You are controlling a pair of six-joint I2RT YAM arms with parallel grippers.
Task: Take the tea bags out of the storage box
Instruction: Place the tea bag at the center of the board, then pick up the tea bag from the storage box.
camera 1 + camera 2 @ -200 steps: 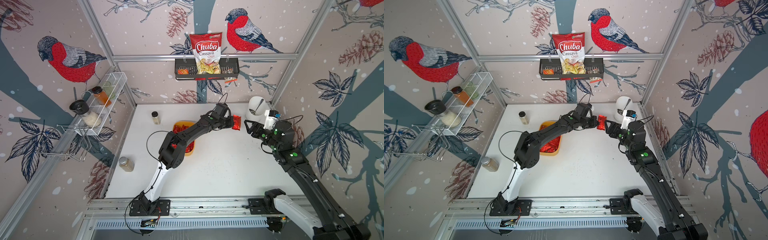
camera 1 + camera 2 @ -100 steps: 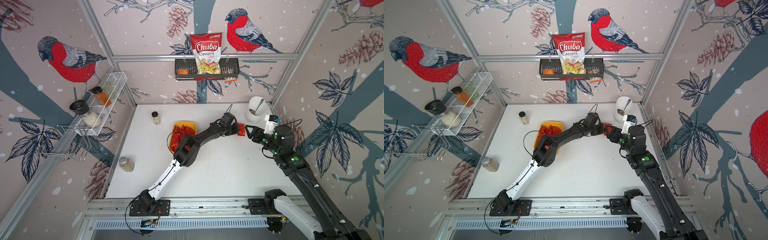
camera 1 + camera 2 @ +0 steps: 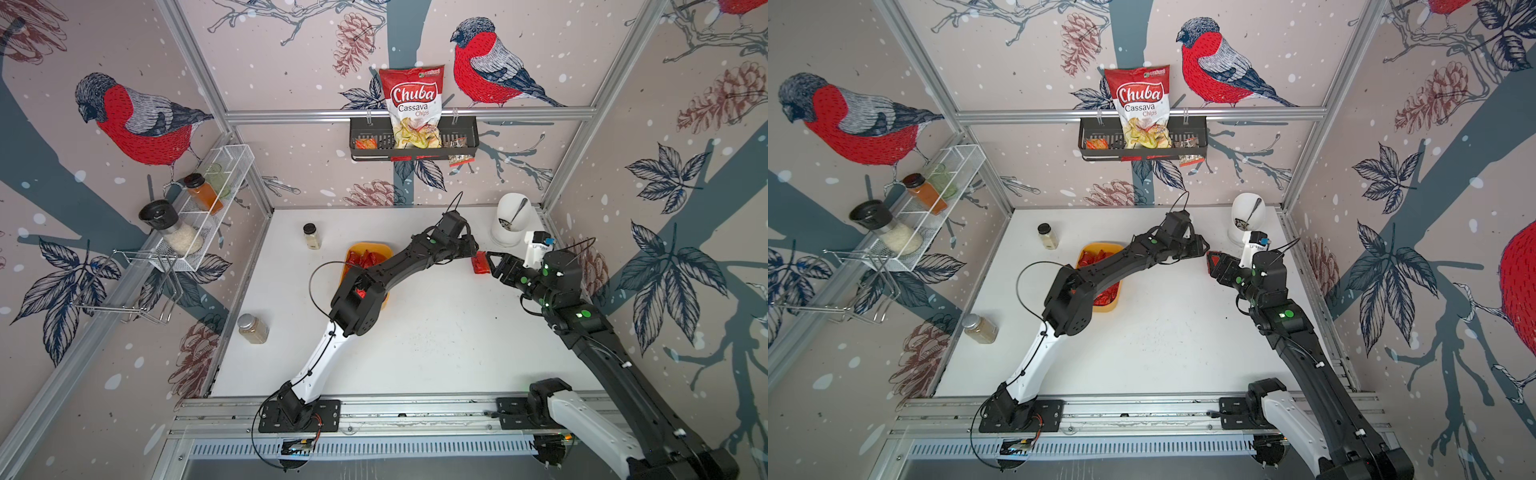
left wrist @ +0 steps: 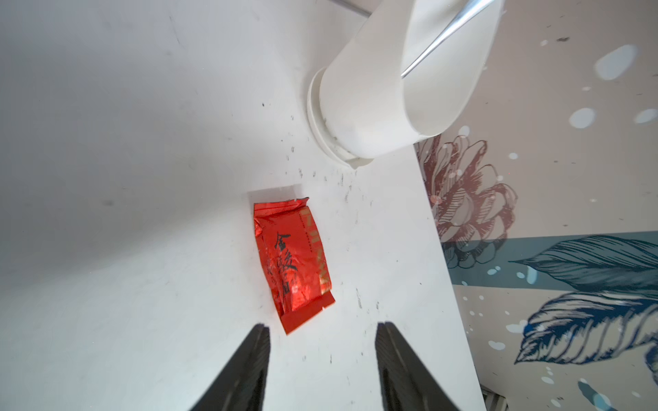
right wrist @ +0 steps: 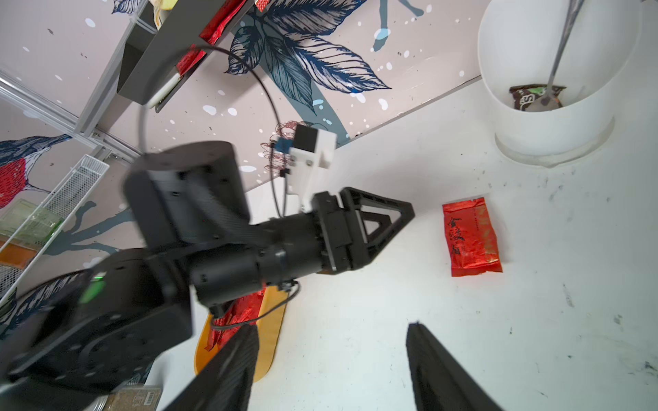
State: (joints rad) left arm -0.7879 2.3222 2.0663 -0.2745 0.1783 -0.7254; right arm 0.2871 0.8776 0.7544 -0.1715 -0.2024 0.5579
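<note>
Tea bag [image 4: 292, 259] lies flat and free on the table [image 3: 436, 332] near the white cup [image 3: 507, 224]. More tea bags [image 3: 365, 261] sit in the storage box [image 3: 374, 246], well apart from the cup. The left arm [image 3: 415, 262] stretches low over the box towards the cup, with the left fingers [image 4: 245, 366] spread just short of the lone bag. The right arm [image 3: 582, 324] reaches in from the opposite side, its right fingers [image 5: 438, 366] spread too, holding nothing.

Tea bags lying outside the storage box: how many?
1: the tea bag lies flat on the table near the white container, apart from the storage box. The left arm may hide others.
</note>
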